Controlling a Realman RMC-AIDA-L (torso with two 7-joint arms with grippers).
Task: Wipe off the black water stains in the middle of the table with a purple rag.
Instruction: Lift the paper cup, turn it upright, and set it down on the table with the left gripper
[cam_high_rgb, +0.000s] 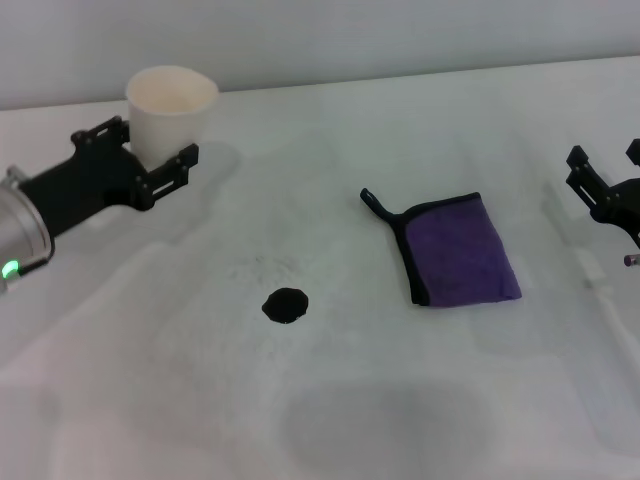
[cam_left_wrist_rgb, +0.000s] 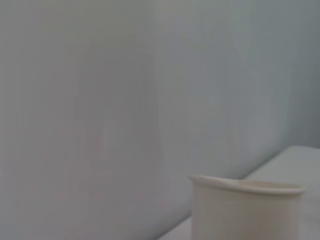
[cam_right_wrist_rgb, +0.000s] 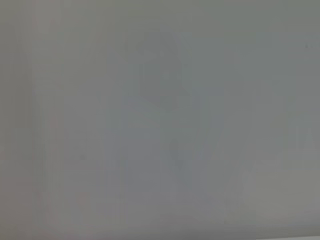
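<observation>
Nearest my head camera, the black stain (cam_high_rgb: 286, 305) sits mid-table (cam_high_rgb: 400, 420), untouched, faint grey specks just beyond it. I judge the wiping not yet begun: the purple rag (cam_high_rgb: 462, 250) lies flat to the stain's right, well apart, ungripped. Its long axis runs roughly toward and away from me, its black loop pointing to the far left. My left gripper (cam_high_rgb: 150, 160) holds its fingers spread around the paper cup (cam_high_rgb: 171, 108) at far left; my right gripper (cam_high_rgb: 605, 185) hovers open at the right edge. Next I'd set the cup down at the left with the left one.
</observation>
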